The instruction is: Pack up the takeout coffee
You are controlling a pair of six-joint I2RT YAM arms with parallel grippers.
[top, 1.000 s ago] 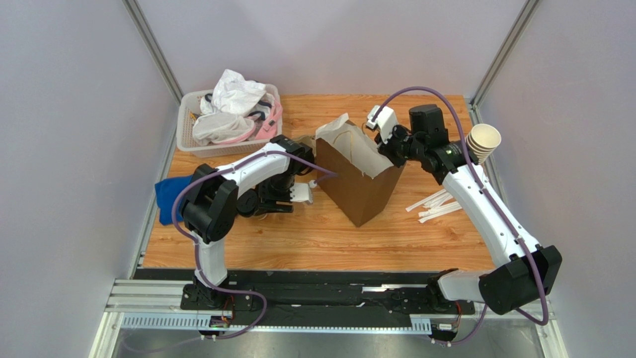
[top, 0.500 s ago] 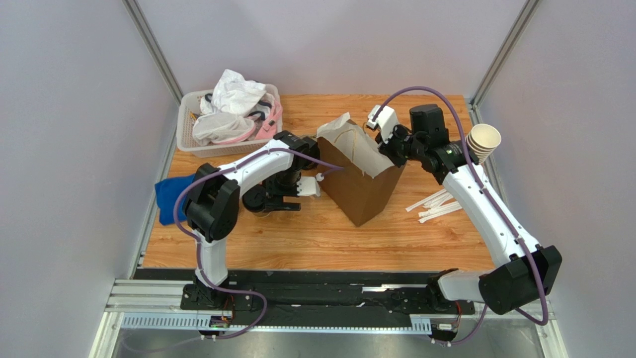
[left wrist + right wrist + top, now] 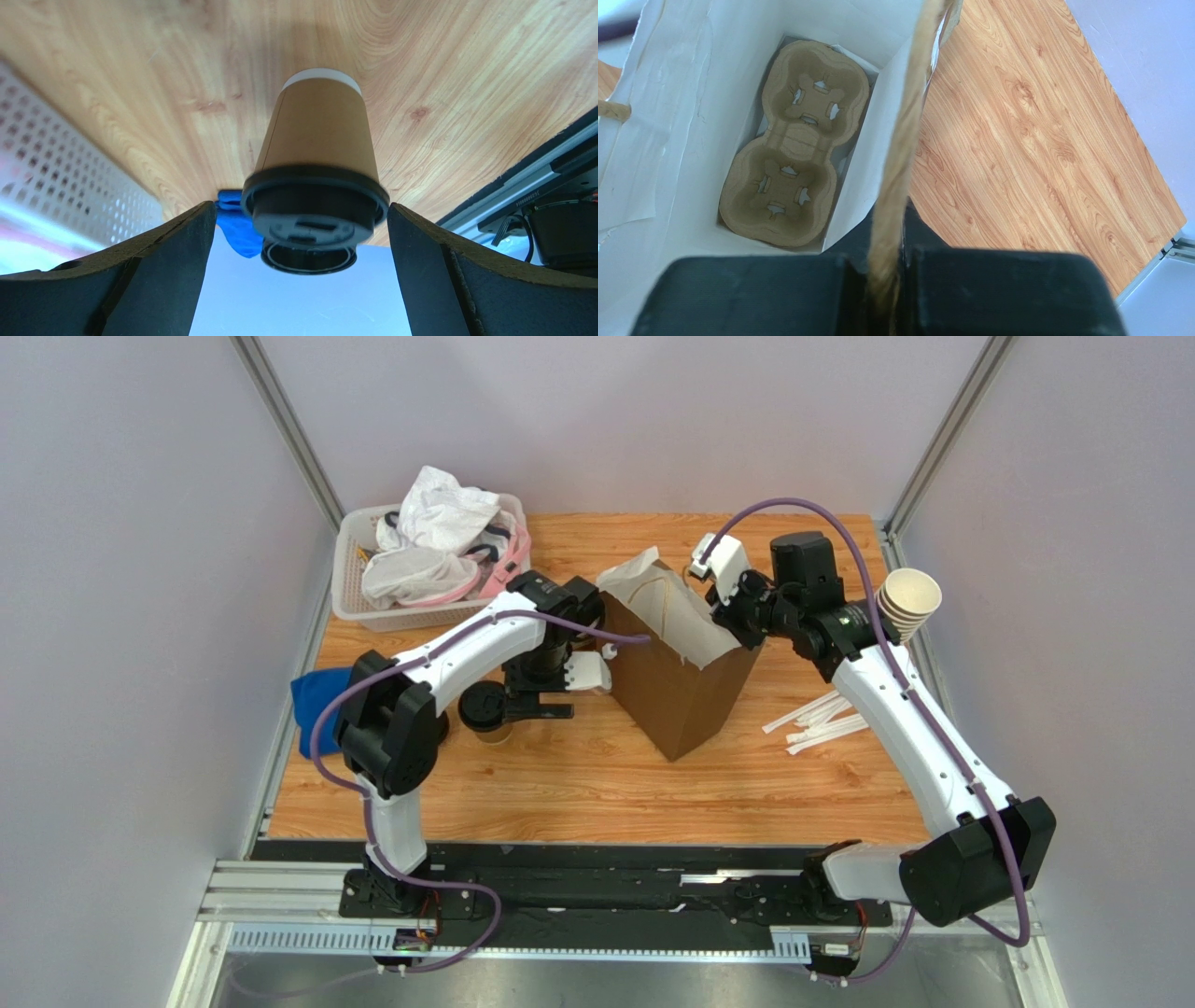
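Two arm bases sit on the black rail (image 3: 561,889) at the near edge of the table (image 3: 603,791). Just beyond the rail, a broad band of bare wood spans the full width.

Left of centre, the takeout coffee (image 3: 484,709) stands upright on the wood with its black lid on top. It is near the brown paper bag (image 3: 687,700) on the bag's left, but apart from it.

The left gripper (image 3: 302,213) faces the cup from above with its jaws spread wide. Its fingers (image 3: 154,280) flank the lid with a clear gap on each side and touch nothing. A blue cloth (image 3: 312,711) lies at the table's left edge, near the cup.

The bag stands at mid-table with its mouth open and one corner turned toward the near edge. White wrapped straws (image 3: 814,721) lie on the wood to its right, partly under the right arm. On the bag's floor a moulded pulp carrier (image 3: 787,168) lies flat, its two wells facing up and the white inner walls close around it.

The right gripper (image 3: 885,280) is pinched on the bag's twine handle (image 3: 906,140) at the far right of the rim. A tilted stack of cream cups (image 3: 905,602) sits at the table's right edge.

A white basket (image 3: 351,602) heaped with white cloths fills the far left corner. Another pulp carrier lies between it and the bag.
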